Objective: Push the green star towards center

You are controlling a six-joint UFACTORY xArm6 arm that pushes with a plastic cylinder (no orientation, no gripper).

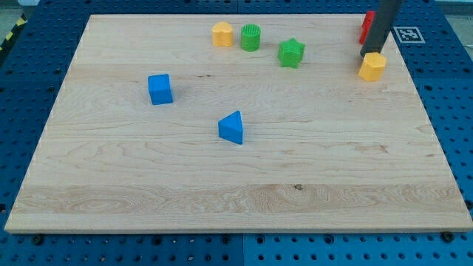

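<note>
The green star (pixel 291 52) lies on the wooden board (pixel 236 170) near the view's top, right of the middle. My tip (pixel 367 52) is at the view's top right, well to the right of the star. It stands just above and behind a yellow block (pixel 372 66), touching or nearly touching it. The rod partly hides a red block (pixel 366 26) at the board's top right edge.
A green cylinder (pixel 250 37) and a yellow block (pixel 222 34) stand left of the star near the top edge. A blue cube (pixel 160 89) sits at the left. A blue triangular block (pixel 232 127) lies near the middle.
</note>
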